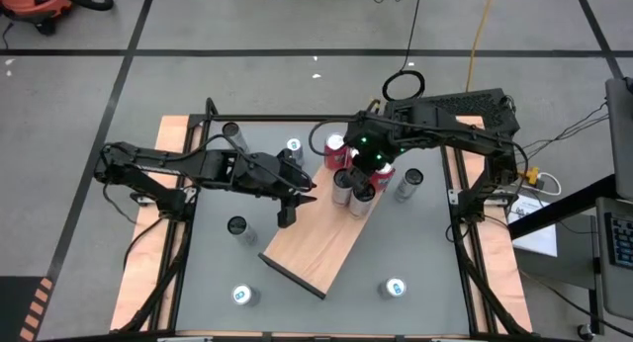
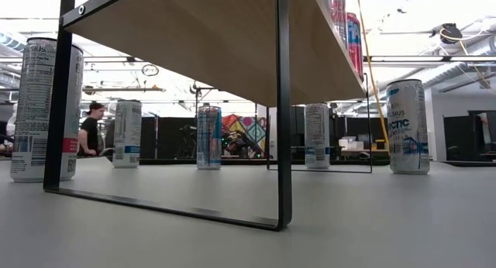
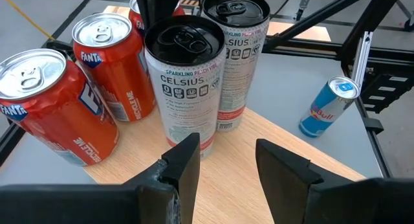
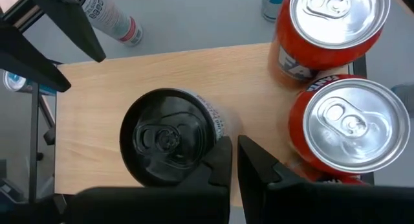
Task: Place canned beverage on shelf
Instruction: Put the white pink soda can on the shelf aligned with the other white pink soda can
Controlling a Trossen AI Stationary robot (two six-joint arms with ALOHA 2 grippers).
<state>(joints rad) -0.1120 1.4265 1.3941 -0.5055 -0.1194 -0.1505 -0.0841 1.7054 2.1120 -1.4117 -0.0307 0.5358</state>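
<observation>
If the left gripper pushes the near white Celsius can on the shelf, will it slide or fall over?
The Celsius can is tall and slim on a narrow base, so a push near its top would probably tip it. Its smooth wall may slip between the fingers. The orange Fanta cans stand close beside it on the shelf, so a fall could strike them.

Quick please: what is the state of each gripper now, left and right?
Left gripper: fingers open, holding nothing, facing the Celsius cans.
Right gripper: fingers shut, empty, above the shelf.
</observation>
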